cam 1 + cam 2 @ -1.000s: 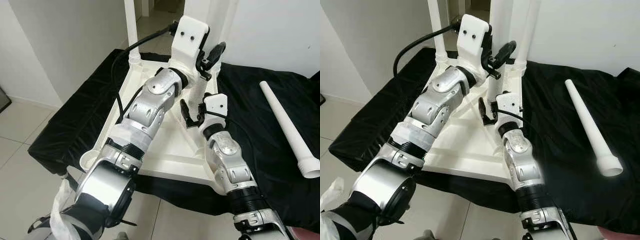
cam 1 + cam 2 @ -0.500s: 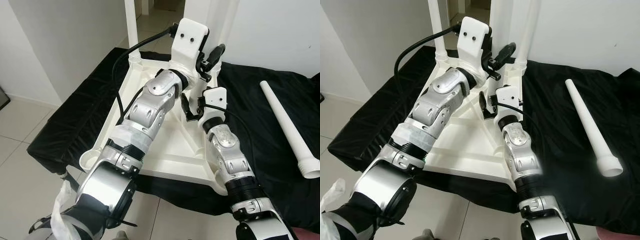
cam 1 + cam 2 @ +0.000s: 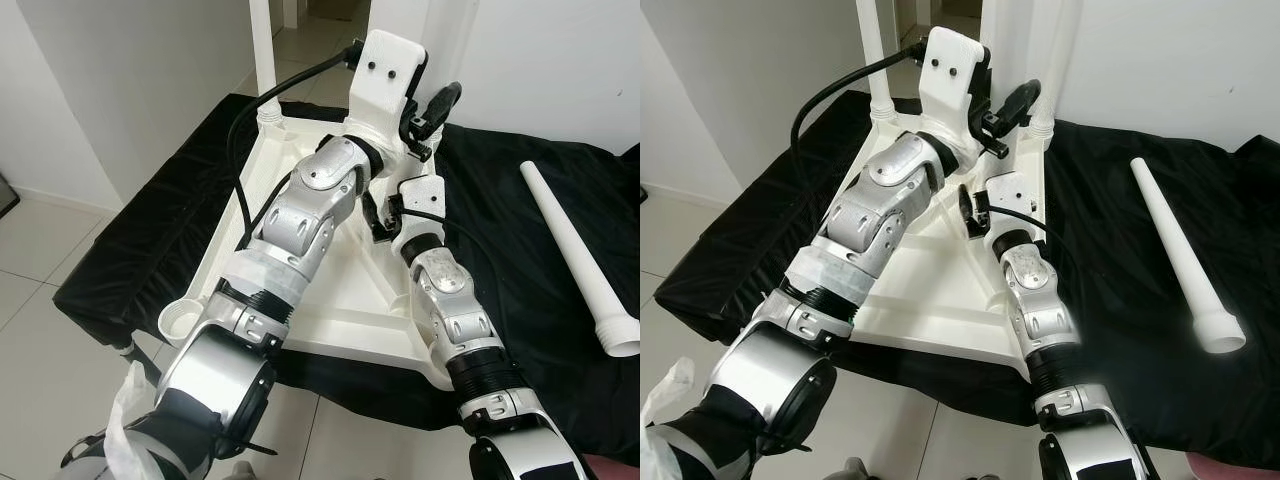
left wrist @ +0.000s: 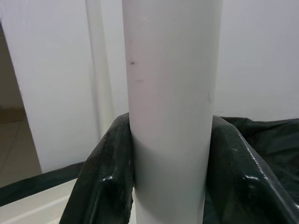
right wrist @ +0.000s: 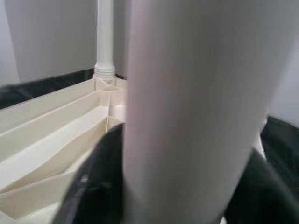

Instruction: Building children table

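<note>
Both grippers' fingers clamp one upright leg [image 4: 170,107], the left gripper [image 4: 170,186] above the right gripper [image 5: 173,186], over the tabletop [image 3: 345,290].

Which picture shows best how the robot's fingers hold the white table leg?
The left wrist view: the left gripper has black fingers hugging both sides of the white table leg. The right wrist view is blurrier. The eye views mostly hide the leg behind arms.
</note>
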Robot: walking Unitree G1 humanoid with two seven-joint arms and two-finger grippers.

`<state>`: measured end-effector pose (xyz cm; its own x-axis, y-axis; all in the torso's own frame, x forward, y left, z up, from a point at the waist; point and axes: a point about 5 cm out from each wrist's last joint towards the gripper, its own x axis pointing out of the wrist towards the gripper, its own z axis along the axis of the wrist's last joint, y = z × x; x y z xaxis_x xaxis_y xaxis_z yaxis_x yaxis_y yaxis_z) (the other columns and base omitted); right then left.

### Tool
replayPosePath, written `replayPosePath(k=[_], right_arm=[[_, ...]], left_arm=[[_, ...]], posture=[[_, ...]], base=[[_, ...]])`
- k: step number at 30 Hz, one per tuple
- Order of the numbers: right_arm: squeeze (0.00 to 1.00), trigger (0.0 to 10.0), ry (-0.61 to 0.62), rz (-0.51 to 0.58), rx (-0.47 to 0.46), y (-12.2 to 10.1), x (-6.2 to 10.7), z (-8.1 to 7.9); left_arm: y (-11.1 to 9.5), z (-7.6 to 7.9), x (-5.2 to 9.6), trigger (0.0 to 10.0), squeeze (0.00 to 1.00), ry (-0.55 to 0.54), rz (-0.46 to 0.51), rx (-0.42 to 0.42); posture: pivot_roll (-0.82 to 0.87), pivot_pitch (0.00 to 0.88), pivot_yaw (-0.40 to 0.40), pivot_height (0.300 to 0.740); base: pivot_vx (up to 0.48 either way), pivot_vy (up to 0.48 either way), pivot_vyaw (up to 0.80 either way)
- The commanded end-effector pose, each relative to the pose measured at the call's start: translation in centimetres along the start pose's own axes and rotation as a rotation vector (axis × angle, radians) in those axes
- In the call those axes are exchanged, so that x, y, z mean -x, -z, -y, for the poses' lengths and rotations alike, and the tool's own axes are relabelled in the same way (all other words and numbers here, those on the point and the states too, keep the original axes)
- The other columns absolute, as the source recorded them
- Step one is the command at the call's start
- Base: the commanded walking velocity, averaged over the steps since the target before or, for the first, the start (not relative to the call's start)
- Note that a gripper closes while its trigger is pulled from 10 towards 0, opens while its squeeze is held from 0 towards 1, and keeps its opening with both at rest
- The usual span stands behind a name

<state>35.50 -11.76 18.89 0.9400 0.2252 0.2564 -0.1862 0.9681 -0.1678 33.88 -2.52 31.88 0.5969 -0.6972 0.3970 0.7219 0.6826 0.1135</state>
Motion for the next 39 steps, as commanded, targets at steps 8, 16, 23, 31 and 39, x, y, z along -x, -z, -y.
replayPosePath(k=[8, 16, 23, 31, 39], right_arm=[[0.0, 0.0, -0.01, 0.021, 0.009, -0.1, -0.2, -0.3], [0.0, 10.0, 0.019, 0.022, -0.071, -0.1, -0.1, -0.4], [0.0, 10.0, 0.075, 0.024, -0.189, -0.2, 0.1, -0.2], [0.0, 10.0, 0.148, 0.021, -0.226, -0.1, 0.4, 1.2], [0.0, 10.0, 0.225, 0.009, -0.236, 0.4, 1.4, 2.7]], left_arm=[[-0.6, 0.7, -0.1, 10.0, 0.0, 0.025, 0.015, -0.022], [-0.5, 0.9, 0.1, 10.0, 1.0, 0.041, 0.018, 0.016], [-0.6, 1.5, 0.4, 10.0, 0.0, 0.087, 0.038, 0.008], [-0.9, 1.7, 0.9, 10.0, 0.0, 0.091, 0.074, 0.019], [-0.5, 0.8, 2.2, 10.0, 0.0, 0.032, 0.09, 0.094]], posture=[[0.02, 0.071, -0.015, 0.74], [0.02, 0.074, -0.018, 0.74], [0.01, 0.075, -0.017, 0.74], [0.0, 0.078, -0.015, 0.74], [0.0, 0.09, -0.016, 0.74]], base=[[0.0, 0.0, 0.0], [0.0, 0.0, 0.0], [0.0, 0.0, 0.0], [0.0, 0.0, 0.0], [0.0, 0.0, 0.0]])
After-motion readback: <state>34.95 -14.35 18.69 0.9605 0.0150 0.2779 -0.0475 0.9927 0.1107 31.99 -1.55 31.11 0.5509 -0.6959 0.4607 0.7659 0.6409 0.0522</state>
